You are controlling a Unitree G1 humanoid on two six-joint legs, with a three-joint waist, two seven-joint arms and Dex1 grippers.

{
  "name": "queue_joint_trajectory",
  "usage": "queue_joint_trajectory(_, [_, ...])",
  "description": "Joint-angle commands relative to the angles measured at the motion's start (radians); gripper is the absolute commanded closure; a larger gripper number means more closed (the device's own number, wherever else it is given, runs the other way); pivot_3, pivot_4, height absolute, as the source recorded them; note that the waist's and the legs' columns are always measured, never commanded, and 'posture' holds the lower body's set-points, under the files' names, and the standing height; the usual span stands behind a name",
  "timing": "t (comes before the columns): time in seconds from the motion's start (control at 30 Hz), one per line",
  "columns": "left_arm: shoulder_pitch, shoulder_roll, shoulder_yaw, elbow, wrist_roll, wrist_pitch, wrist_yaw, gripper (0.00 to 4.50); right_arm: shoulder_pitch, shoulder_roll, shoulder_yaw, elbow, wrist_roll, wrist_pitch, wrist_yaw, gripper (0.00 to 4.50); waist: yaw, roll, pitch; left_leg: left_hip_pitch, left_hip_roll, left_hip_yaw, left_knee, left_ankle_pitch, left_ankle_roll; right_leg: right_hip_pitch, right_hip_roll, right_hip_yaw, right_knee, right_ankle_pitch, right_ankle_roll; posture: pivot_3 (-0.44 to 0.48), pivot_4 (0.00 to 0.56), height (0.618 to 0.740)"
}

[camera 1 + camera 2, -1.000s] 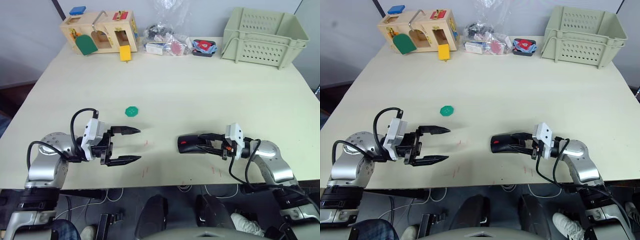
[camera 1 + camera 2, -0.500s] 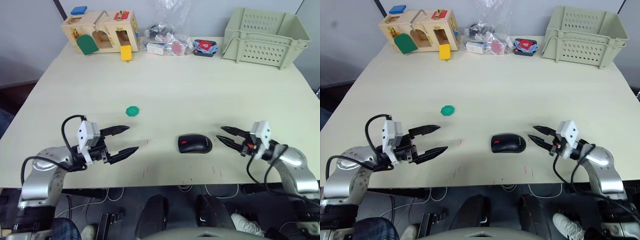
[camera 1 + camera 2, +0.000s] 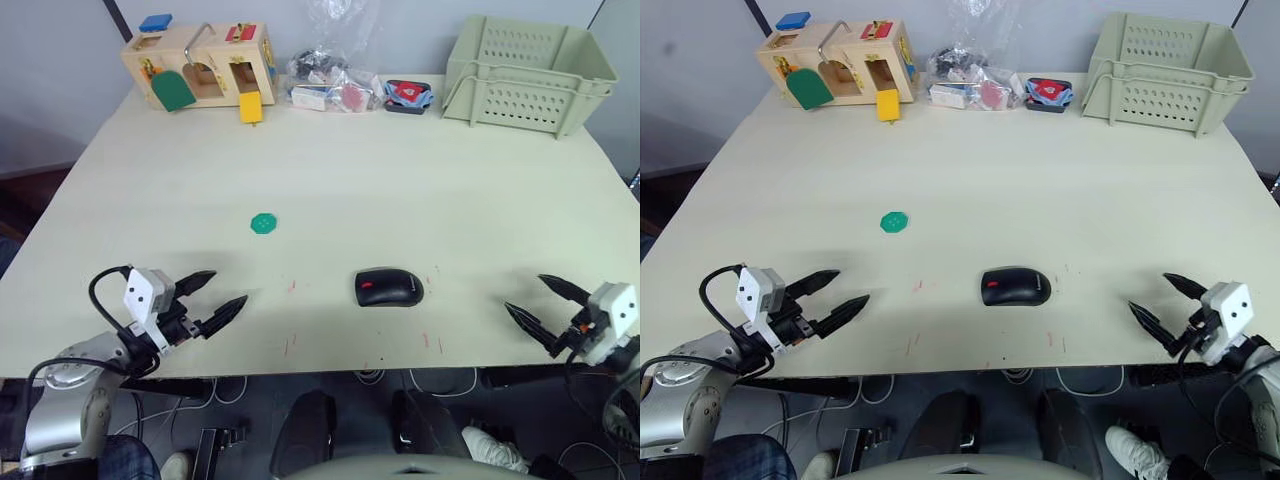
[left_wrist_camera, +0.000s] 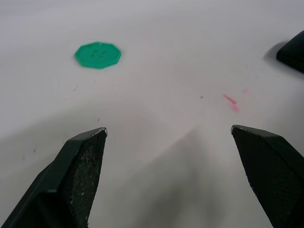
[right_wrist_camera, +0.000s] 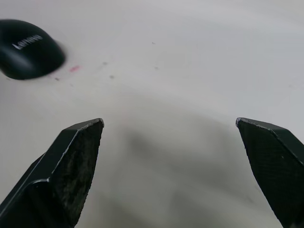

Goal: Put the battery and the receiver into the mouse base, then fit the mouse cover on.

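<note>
A black mouse (image 3: 388, 288) lies on the table near the front, a little right of the middle. Its smooth mouse cover (image 5: 28, 47), with pale lettering, sits on top of the mouse base, whose red wheel (image 3: 368, 287) shows at the mouse's left end. The battery and the receiver are hidden. My right gripper (image 3: 525, 292) is open and empty near the front right edge, well clear of the mouse. My left gripper (image 3: 228, 287) is open and empty at the front left, its fingers pointing between the green disc and the mouse (image 4: 292, 50).
A green disc (image 3: 263, 223) lies left of centre. Along the back edge stand a wooden toy box (image 3: 200, 65), plastic bags of small parts (image 3: 330, 80), a small red and blue item (image 3: 408, 93) and a pale slotted basket (image 3: 525, 70).
My right gripper let go of the mouse, opened and drew back to the front right. The left arm pulled back toward the front left. The mouse stays where it was set.
</note>
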Motion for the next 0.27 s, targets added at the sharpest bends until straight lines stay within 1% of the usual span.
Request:
queue_joint_trajectory(0.03, [0.0,-0.009,0.037,0.001,0.021,-0.024,0.046,0.0,0.03,0.01,-0.059,0.008,0.03,-0.046,0.003,0.07,0.001,0.0,0.0,0.0,0.0,0.0,0.0,0.0,0.0,0.0,0.0,0.0,0.0,-0.001,-0.001,0.0,0.15,0.74])
queue_joint_trajectory(0.27, [-0.007,-0.031,0.007,0.015,0.076,-0.044,0.092,0.0,0.048,0.031,-0.073,0.038,0.039,-0.084,-0.001,0.07,-0.001,0.0,-0.001,0.002,0.0,0.002,-0.001,0.0,0.0,0.001,0.0,0.002,0.0,-0.002,-0.003,0.0,0.15,0.74])
